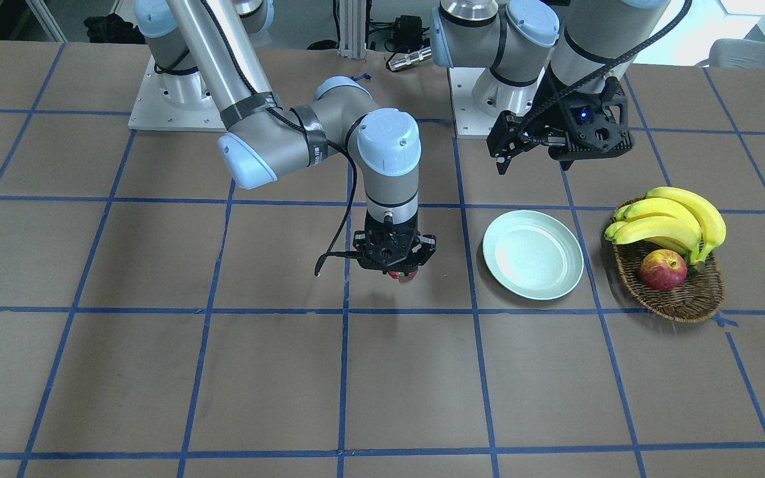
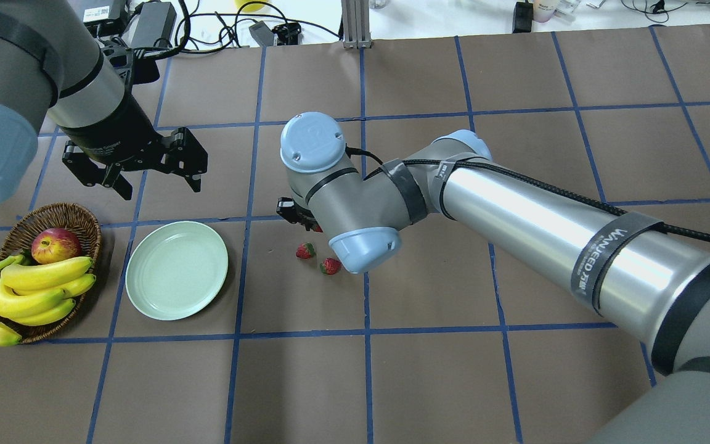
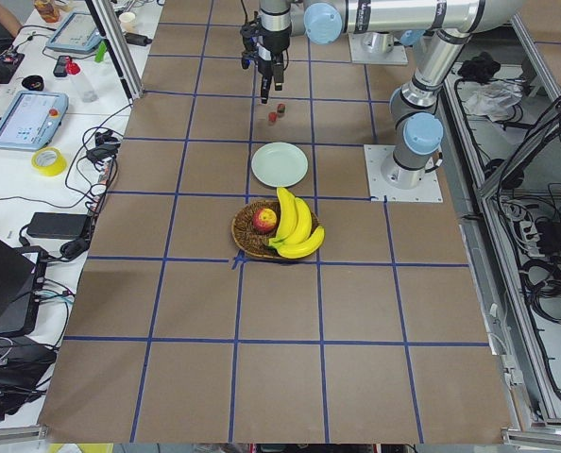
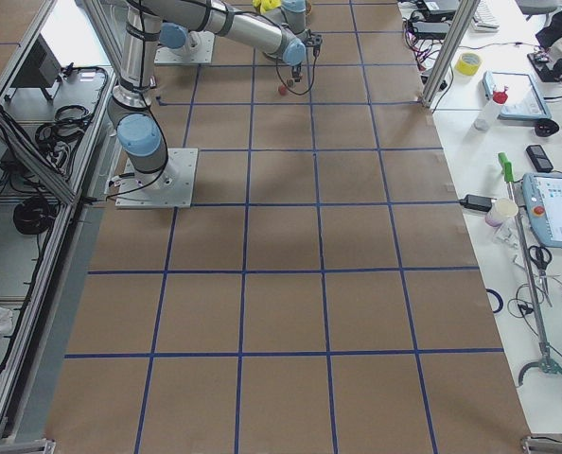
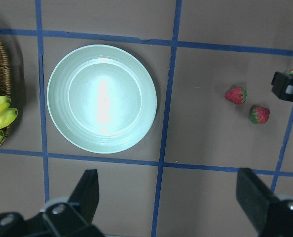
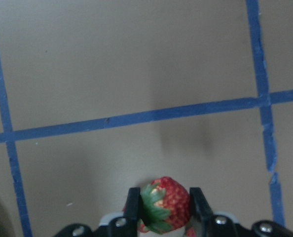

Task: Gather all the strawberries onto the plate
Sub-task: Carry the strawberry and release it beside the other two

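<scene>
My right gripper (image 6: 164, 202) points straight down over the brown paper-covered worktop (image 2: 429, 308) with its blue tape grid. Its jaws are clamped on a small red strawberry with a green leafy cap (image 6: 168, 197), one jaw pressed to each side of the fruit. That berry is clear of the paper.

Two more red strawberries (image 2: 305, 250) (image 2: 330, 266) lie on the worktop just beside my right wrist. They are close together but apart, in the grid square next to the plate's. The round, shallow, pale mint plate (image 2: 176, 271) sits flat, with no fruit on it, well short of all three berries.

My left gripper (image 2: 161, 182) hangs above the worktop just beyond the plate's far edge. Its jaws are spread wide and nothing is between them. Its wrist camera looks down on the plate and the two loose berries.

On my left of the plate, near it but not touching, stands a brown woven wicker basket (image 2: 84, 222). It holds a bunch of yellow bananas (image 2: 34, 283) and a red-yellow apple (image 2: 55, 244).
</scene>
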Action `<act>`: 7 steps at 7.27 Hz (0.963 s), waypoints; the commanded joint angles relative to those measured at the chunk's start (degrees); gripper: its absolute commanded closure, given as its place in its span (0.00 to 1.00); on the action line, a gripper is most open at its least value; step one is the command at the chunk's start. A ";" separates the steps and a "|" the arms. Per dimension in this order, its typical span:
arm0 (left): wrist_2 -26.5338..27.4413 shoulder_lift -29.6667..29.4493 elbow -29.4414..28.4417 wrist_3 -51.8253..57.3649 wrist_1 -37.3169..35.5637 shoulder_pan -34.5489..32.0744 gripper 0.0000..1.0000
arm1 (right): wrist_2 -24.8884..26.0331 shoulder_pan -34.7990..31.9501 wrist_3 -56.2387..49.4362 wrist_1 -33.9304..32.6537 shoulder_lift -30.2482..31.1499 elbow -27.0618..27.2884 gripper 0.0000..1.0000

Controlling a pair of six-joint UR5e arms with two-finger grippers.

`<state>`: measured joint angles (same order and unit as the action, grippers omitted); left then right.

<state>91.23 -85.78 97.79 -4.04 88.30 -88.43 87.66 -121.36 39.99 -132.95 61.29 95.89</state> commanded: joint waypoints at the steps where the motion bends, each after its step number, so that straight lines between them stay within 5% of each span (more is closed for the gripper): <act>1: -0.08 0.00 0.03 0.00 -0.06 0.01 0.00 | 0.14 -4.75 6.48 -0.21 -2.13 -1.67 0.81; 3: 0.00 0.00 0.03 0.00 0.03 0.01 0.00 | 2.07 -6.25 7.12 0.32 -2.92 -0.37 0.74; 5: 0.00 0.00 0.03 0.00 0.03 0.01 0.00 | 2.08 -6.70 10.70 0.41 -2.75 -0.18 0.57; 7: 0.00 0.00 0.03 0.00 0.03 0.01 0.00 | 2.26 -6.70 10.46 0.23 -2.67 0.96 0.00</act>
<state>91.23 -85.78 97.82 -4.04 88.33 -88.41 89.84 -127.99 50.22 -132.59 58.43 96.26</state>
